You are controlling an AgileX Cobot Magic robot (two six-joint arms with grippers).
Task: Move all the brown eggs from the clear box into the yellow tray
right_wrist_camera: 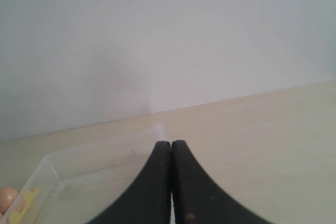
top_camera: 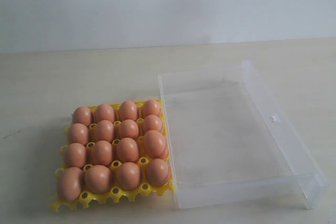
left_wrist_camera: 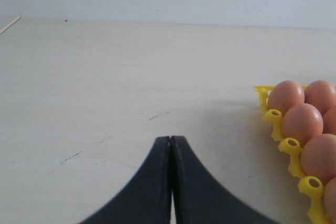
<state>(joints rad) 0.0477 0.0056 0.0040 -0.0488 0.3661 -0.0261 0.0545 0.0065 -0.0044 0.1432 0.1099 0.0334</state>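
Several brown eggs (top_camera: 114, 148) fill the cups of the yellow tray (top_camera: 113, 194), which stands left of centre on the table. Right beside it lies the clear box (top_camera: 239, 192), with no egg inside. Neither arm shows in the exterior view. In the left wrist view my left gripper (left_wrist_camera: 171, 139) is shut with nothing in it, high over bare table, and the tray's edge (left_wrist_camera: 290, 145) with eggs (left_wrist_camera: 301, 122) lies off to one side. My right gripper (right_wrist_camera: 171, 143) is shut and empty too, over a corner of the clear box (right_wrist_camera: 55, 179); one egg (right_wrist_camera: 7, 198) peeks in at the frame's edge.
The pale wooden table (top_camera: 47, 87) runs back to a plain white wall (top_camera: 168, 3). Bare tabletop lies left of the tray and behind both containers.
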